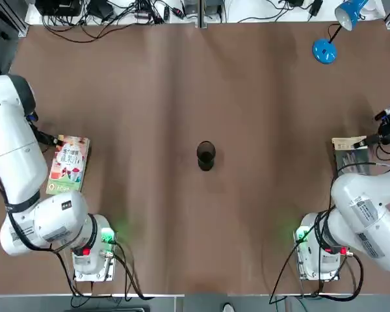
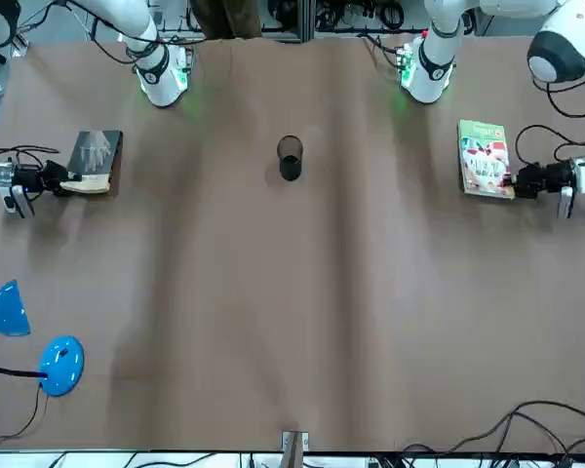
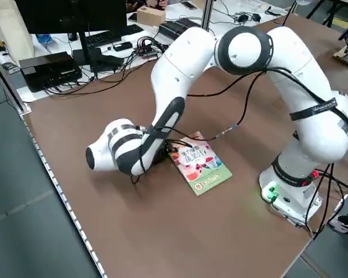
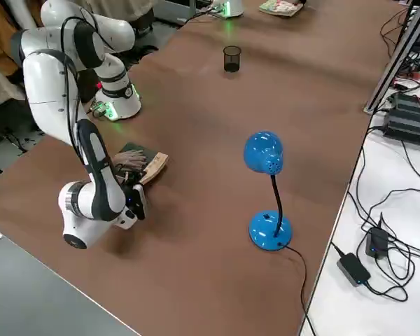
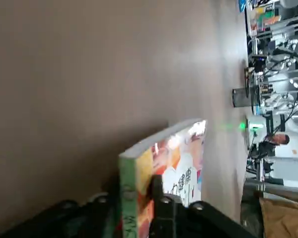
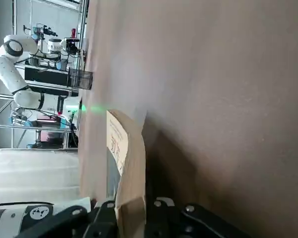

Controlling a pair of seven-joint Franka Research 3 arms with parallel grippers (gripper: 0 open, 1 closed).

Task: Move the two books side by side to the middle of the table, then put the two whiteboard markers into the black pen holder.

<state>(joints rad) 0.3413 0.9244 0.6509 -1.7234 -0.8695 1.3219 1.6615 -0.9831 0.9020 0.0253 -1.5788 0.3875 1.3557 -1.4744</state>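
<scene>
Both books lie far from the black pen holder (image 1: 206, 156), one on each side. The left gripper (image 2: 515, 179) is closing on the colourful book (image 1: 68, 164); the right gripper (image 2: 57, 179) clamps the dark book (image 2: 96, 160). I would slide both slowly toward the holder, keeping the covers flat.

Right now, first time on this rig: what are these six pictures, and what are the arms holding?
Two white robot arms share a brown table. The pictures are overhead, from across the table, one from each side, and one from each wrist. The left gripper is closing on the colourful book at its edge; the right gripper pinches the dark book. The black pen holder stands mid-table, a blue desk lamp in the far right corner. No markers are visible in any view.
</scene>
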